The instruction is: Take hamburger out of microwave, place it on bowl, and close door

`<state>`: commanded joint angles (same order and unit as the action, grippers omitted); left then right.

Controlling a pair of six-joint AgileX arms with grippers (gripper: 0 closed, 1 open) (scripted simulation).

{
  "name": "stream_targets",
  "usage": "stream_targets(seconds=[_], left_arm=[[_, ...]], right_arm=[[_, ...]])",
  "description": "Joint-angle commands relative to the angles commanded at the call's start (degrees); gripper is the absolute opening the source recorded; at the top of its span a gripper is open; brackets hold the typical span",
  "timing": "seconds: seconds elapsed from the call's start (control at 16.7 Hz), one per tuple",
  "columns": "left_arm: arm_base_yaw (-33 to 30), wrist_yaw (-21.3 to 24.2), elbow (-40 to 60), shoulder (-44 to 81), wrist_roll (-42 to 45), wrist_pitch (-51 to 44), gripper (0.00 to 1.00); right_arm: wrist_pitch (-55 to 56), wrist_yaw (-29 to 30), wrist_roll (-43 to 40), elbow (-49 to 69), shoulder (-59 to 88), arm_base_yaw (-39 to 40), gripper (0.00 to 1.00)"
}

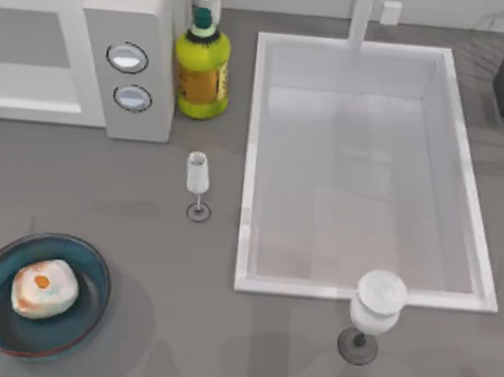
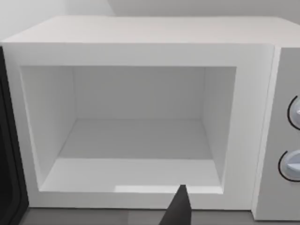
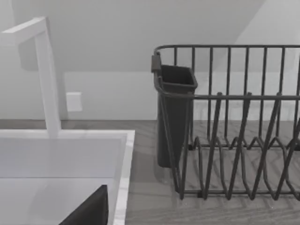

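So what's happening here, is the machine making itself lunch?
Nearly finished, it seems. The small cream-white hamburger already sits in the wide dark teal bowl at the table's front left. The big white microwave stands open and empty. The left gripper faces the cavity; closing the door looks like what's left. The right gripper waits near the white sink.

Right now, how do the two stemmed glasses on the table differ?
The slim glass stands between the microwave and the sink; the wide glass stands at the sink's near edge. The slim glass has a narrow flute bowl and small foot; the wide glass has a broad rounded bowl and larger foot. Both are white and upright.
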<state>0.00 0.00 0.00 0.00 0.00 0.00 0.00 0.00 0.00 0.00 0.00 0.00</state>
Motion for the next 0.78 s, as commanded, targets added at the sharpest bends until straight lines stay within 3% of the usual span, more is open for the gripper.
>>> stream_targets(seconds=[0.24,0.78], left_arm=[[0.0,0.0,0.0,0.0,0.0,0.0,0.02],[-0.01,0.0,0.01,0.01,-0.01,-0.01,0.0]], right_arm=[[0.0,0.0,0.0,0.0,0.0,0.0,1.0],[0.0,0.0,0.0,0.0,0.0,0.0,1.0]])
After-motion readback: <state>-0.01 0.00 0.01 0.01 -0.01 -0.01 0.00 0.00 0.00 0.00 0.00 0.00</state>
